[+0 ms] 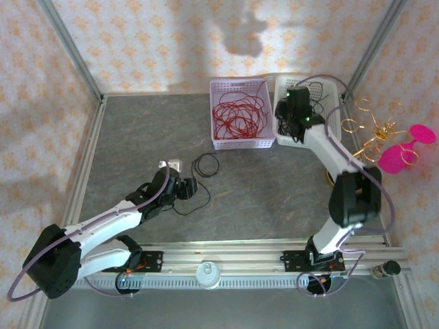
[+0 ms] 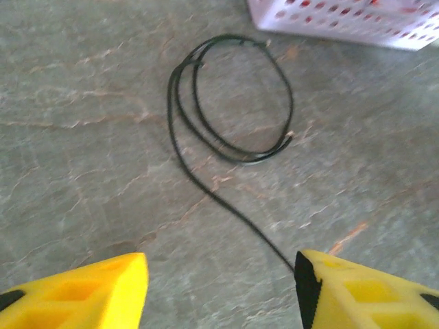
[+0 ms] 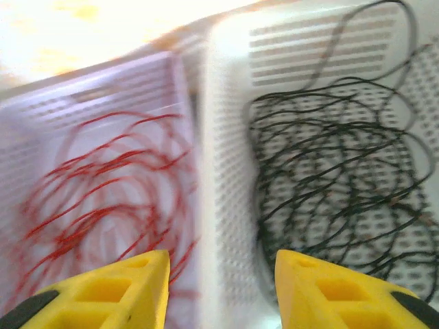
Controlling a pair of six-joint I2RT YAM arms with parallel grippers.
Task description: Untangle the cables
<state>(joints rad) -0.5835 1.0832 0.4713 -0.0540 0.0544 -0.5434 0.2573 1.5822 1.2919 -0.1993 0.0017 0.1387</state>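
Down near the grey surface [image 2: 82, 137], the left gripper [image 2: 221, 274] has its yellow fingers [image 2: 103, 288] spread wide, with nothing between them. One black cable [image 2: 226, 205] lies flat on the surface ahead of it. A loose double loop sits further out, and a single strand runs back from that loop to the inner edge of the gripper's right-hand finger, where it passes out of sight; whether it touches the pad I cannot tell. Beyond the loop, the corner of a lilac basket [image 2: 329, 20] stands on the surface. Over at the baskets, the right gripper [image 3: 221, 281] hangs with its fingers apart too, holding nothing, above the line where two baskets meet side by side. Ahead and to its left, the lilac basket holds red cables [image 3: 103, 185] in loose, overlapping coils. Ahead and to its right, a white basket [image 3: 226, 171] holds a heap of black cables [image 3: 329, 157], with one loop rising against the basket's far wall.
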